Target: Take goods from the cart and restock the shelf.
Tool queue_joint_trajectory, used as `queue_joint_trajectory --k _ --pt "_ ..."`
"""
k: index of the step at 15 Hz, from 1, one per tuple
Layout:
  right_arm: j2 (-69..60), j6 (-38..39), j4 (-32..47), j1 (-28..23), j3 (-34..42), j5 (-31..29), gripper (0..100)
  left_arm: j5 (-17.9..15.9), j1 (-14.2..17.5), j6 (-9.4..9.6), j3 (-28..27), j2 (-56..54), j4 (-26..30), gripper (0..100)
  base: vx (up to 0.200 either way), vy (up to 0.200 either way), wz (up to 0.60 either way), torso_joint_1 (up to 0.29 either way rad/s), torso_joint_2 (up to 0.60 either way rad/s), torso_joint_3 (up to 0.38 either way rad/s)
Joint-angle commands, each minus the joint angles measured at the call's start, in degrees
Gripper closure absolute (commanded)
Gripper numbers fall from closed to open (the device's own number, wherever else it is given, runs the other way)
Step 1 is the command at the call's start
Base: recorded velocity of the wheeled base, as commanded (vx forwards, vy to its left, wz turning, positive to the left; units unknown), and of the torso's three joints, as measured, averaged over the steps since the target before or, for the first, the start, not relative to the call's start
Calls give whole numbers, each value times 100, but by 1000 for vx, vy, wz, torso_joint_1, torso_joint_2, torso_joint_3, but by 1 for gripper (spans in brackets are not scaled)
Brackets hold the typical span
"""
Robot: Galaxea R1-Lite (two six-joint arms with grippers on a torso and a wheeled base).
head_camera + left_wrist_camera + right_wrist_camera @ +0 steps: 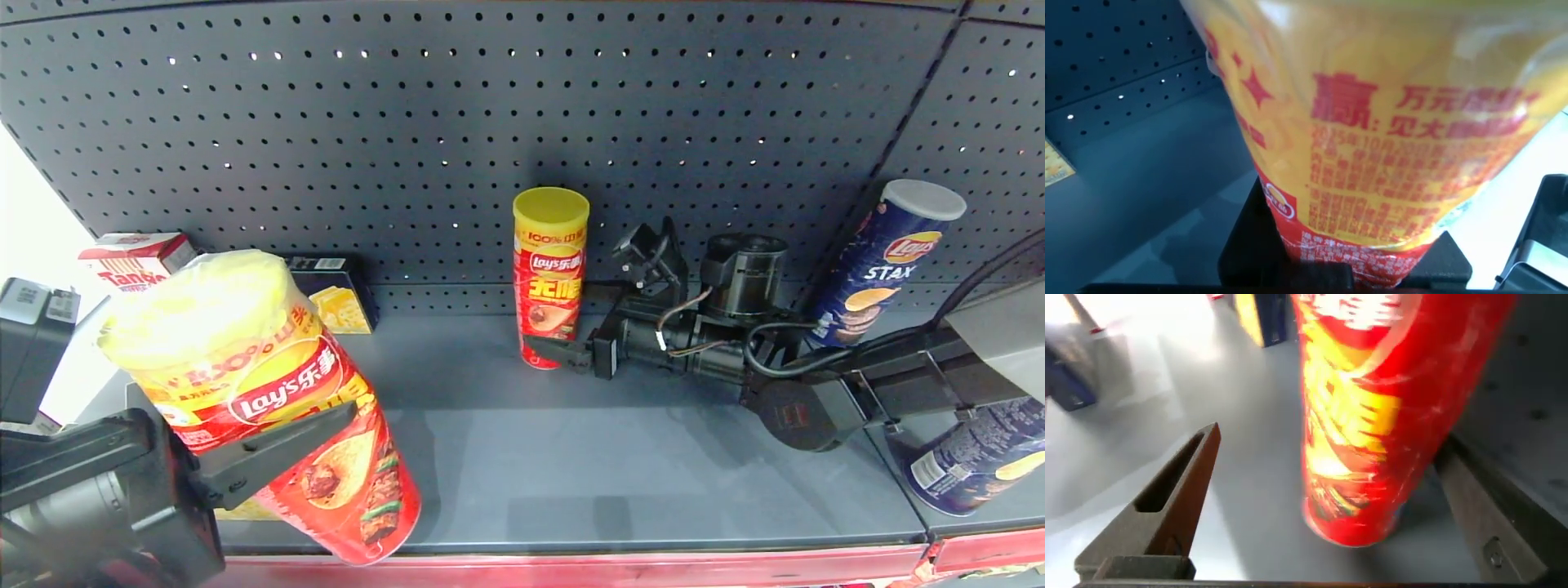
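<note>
Right end effector (pixel 555 349): fingers spread wide, gripping nothing. Upright can (pixel 549 278) stands between them on the shelf (pixel 571 465), gaps on both sides. It looks placed, with room to back off. Left end effector (pixel 245 457): clamped on second can (pixel 269 384), tilted over the shelf front, probably next to stock.

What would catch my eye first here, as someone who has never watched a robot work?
First comes the big red and yellow chip can, close up at the front left and clamped in the left gripper. Next is a matching can standing at the back middle of the grey shelf, with the right gripper open around its base. A blue can stands off to the right by the pegboard wall.
</note>
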Motion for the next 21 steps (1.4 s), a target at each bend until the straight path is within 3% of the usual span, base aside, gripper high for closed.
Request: queue_joint_trajectory --k 1,7,10,16,21 --pt "-90 -3 -4 123 135 -15 0 0 42 -4 13 -18 4 100 0 0 0 0 0 0" --pt "-670 -118 -4 202 811 -41 0 0 51 -4 136 -45 -5 100 0 0 0 0 0 0" --pt "-653 -118 -13 79 750 -76 0 0 51 -4 136 -71 -5 100 0 0 0 0 0 0" --pt "253 -91 -31 26 -463 -6 0 0 60 -4 92 -71 -5 100 0 0 0 0 0 0" --pt "727 -83 4 96 -973 -6 0 8 69 -4 136 -80 -5 100 0 0 0 0 0 0"
